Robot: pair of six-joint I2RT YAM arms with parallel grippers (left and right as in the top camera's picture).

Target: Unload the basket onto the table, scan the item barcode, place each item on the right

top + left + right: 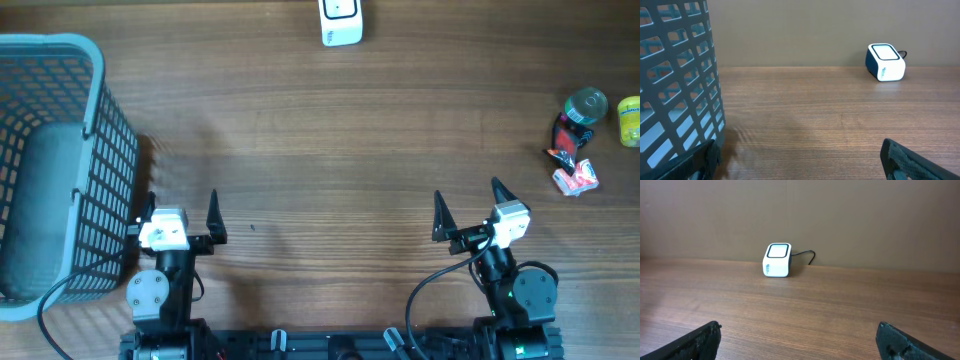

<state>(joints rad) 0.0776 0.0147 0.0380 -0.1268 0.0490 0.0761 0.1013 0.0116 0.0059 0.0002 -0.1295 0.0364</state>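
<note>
Brown wood-grain worktop [320,150] stretching across the whole foreground, plain matte tan wall [865,220] rising straight from its far edge, soft even light, faint shadows on the grain

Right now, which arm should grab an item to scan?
Right. The dark bottle with green cap and red-and-white packet lie far right, nearest the open right hand; the left hand sits by the blue plastic basket.
</note>
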